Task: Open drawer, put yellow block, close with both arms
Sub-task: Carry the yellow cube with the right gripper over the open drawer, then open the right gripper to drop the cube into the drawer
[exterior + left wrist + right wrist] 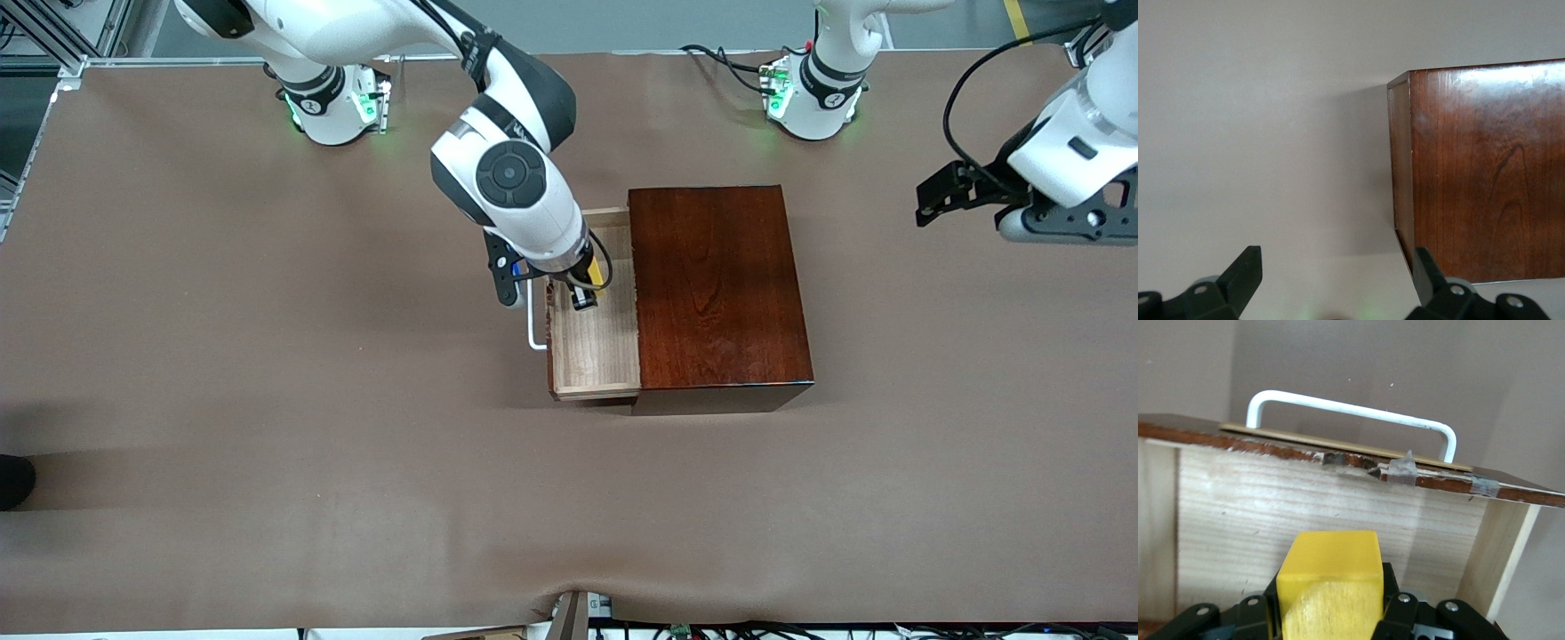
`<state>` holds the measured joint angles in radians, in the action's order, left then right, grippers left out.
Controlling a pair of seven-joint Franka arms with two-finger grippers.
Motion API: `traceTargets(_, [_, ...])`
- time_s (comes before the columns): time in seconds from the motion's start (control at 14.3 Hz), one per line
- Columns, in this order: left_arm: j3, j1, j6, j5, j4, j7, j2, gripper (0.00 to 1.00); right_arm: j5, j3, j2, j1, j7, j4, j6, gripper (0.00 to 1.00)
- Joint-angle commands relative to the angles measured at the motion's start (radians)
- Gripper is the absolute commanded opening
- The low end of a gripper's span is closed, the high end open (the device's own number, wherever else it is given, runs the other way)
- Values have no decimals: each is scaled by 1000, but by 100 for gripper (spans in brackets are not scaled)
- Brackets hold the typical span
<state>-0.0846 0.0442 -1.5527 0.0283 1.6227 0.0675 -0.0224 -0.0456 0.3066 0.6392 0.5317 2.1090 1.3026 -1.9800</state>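
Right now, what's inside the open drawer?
The drawer holds nothing lying loose on its visible wood floor. The right gripper is above it, shut on the yellow block. The floor under the gripper and the part inside the box are hidden.

Drawer [597, 342] pulled out of box [718, 289], block [1330, 590] above drawer

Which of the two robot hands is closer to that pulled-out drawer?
The right. The right gripper is over the open drawer, shut on the yellow block. The left gripper waits open at the left arm's end of the table.
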Motion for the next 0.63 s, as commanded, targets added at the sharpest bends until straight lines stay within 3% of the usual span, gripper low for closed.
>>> traceTargets(0.0, [-4, -1, 5, -1, -40, -18, 21, 100, -10, -1, 13, -4, 40, 16, -16, 0])
traceTargets(0.28, [-4, 2, -4, 2, -37, 30, 24, 100, -8, -1, 33, 7, 60, 105, -154, 0])
traceTargets(0.56, [-6, 3, -32, 18, -38, 153, 27, 100, 0, -3, 60, 13, 62, 110, -171, 0])
